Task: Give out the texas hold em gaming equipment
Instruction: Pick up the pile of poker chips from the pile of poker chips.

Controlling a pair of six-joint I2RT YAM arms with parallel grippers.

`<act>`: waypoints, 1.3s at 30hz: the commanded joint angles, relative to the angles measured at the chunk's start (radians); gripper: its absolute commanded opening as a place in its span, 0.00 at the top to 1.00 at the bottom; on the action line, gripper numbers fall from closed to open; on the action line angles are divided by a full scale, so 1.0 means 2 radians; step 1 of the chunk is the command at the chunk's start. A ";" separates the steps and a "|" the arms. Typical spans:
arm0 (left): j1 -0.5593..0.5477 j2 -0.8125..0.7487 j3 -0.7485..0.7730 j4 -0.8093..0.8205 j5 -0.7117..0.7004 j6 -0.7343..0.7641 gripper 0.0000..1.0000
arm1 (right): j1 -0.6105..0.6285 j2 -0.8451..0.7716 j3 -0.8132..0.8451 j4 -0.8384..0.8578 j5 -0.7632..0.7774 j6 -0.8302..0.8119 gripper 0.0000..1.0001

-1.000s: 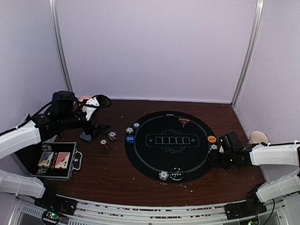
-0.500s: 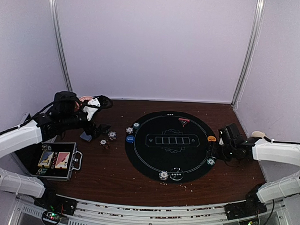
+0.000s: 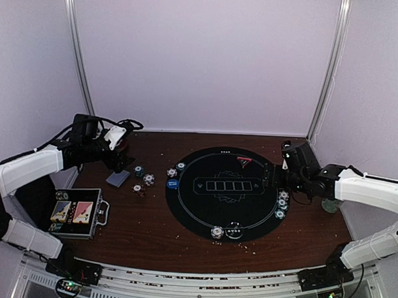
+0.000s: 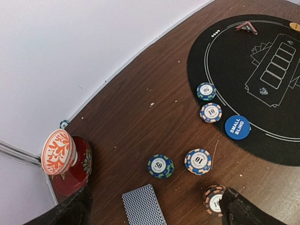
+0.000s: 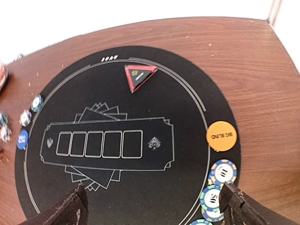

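**Both grippers released; poker pieces on and around the round mat**

Left gripper (image 4: 154,199): your jaws are spread wide and grasp nothing. They tilt down over the bare wood left of the black mat (image 4: 243,61). The arm reaches in from the left with its elbow bent.
- Below the jaws: a grey-blue deck of cards with a cross-hatched back, lying flat.
- Between deck and mat: a teal 50 chip (image 4: 160,166) just beside a white 10 chip (image 4: 198,161).
- Close to the right finger: a reddish chip (image 4: 214,199).
- At the mat's left rim: two rim chips (image 4: 211,112), near the glossy blue button (image 4: 236,127) marked SMALL BLIND.
- Well left of the mat: a red bowl (image 4: 77,176) carrying a tilted orange-and-white disc (image 4: 58,151).

Right gripper (image 5: 153,192): your jaws are likewise released and empty, held over the mat's right half. The arm stretches in from the right.
- At the mat's far rim: a red triangular button (image 5: 139,76).
- At its right rim: an orange button (image 5: 221,136) marked BIG BLIND.
- Just nearer along that rim: striped chips (image 5: 224,172) in a row.

The mat is matte and round, printed with five card outlines in thin white lines.
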 commanded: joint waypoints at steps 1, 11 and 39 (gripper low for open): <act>0.028 0.035 0.031 -0.053 0.067 0.036 0.02 | 0.023 0.029 -0.007 0.028 0.022 -0.016 0.01; 0.030 0.064 0.016 -0.102 0.123 0.089 0.02 | 0.081 0.001 -0.076 0.096 0.036 0.023 0.00; 0.030 0.130 0.004 -0.080 0.101 0.094 0.02 | 0.092 0.009 -0.074 0.109 0.057 0.003 0.00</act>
